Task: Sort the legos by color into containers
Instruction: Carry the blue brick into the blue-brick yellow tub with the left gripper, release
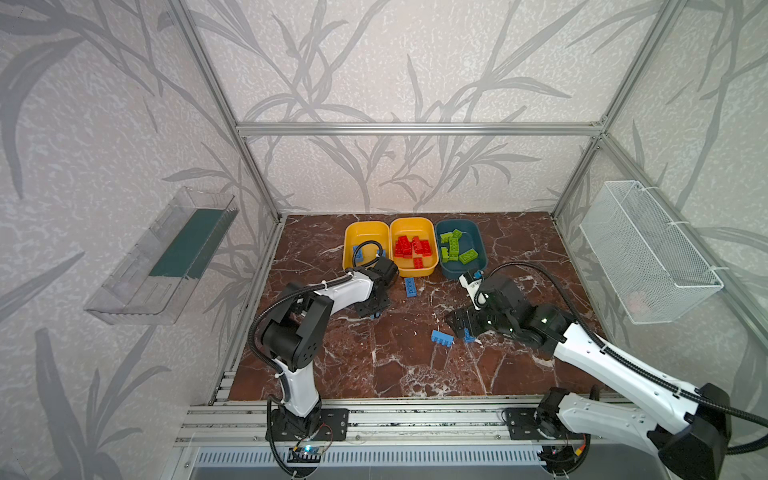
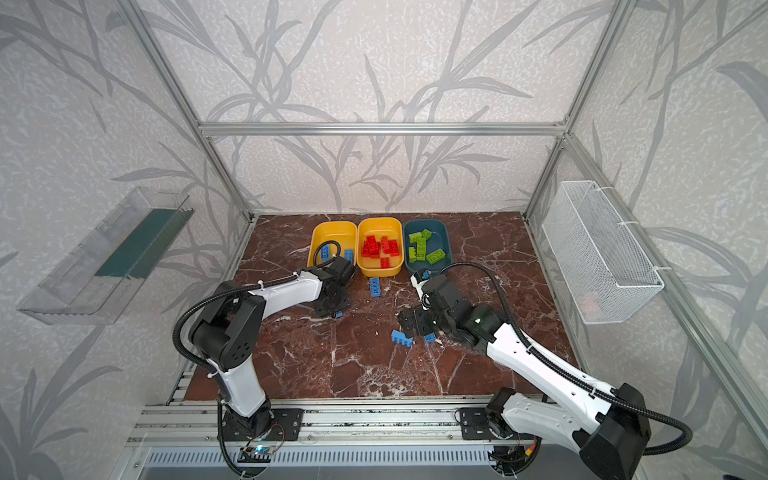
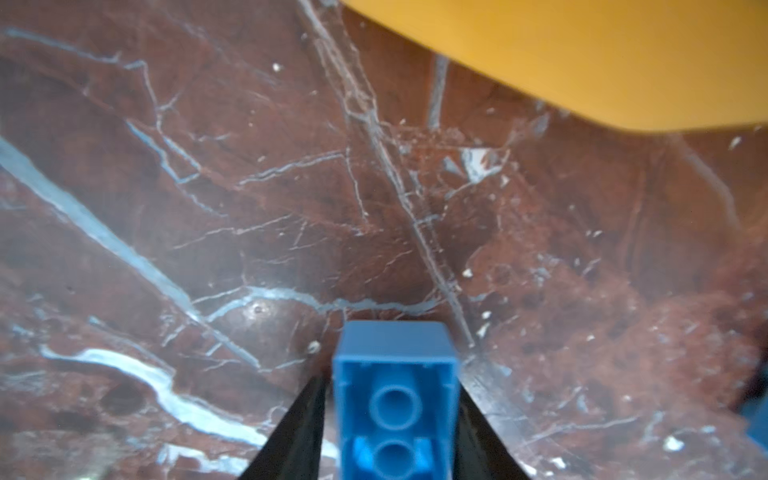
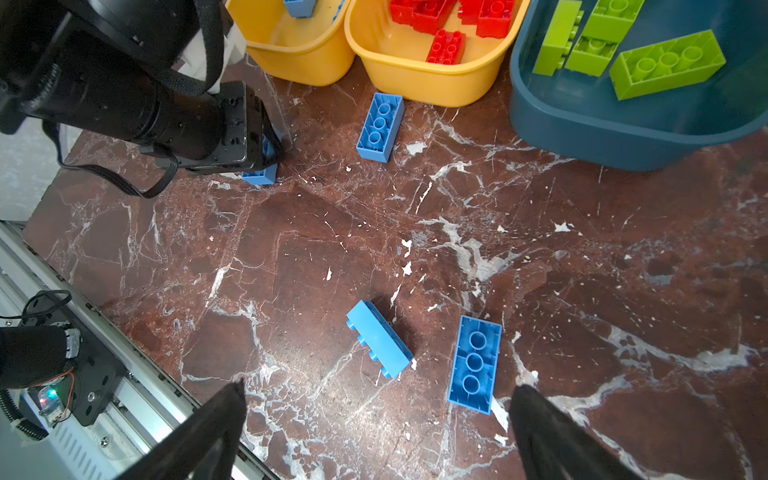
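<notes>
My left gripper (image 3: 392, 380) is shut on a blue lego (image 3: 395, 411) held hollow side up, low over the table in front of the left yellow container (image 1: 352, 235), which holds blue legos. My right gripper (image 4: 380, 386) hangs open above two loose blue legos: one lying on its side (image 4: 379, 344), one upside down (image 4: 475, 365). A third loose blue lego (image 1: 410, 286) lies in front of the middle yellow container (image 1: 415, 222), which holds red legos (image 1: 411, 247). The dark teal container (image 1: 478, 239) holds green legos (image 1: 455, 247).
The three tubs stand in a row at the back of the brown marble table (image 1: 374, 365). A clear wall tray (image 1: 162, 257) hangs on the left, a white wire mesh basket (image 1: 648, 249) on the right. Aluminium rails (image 1: 415, 419) run along the table's front edge.
</notes>
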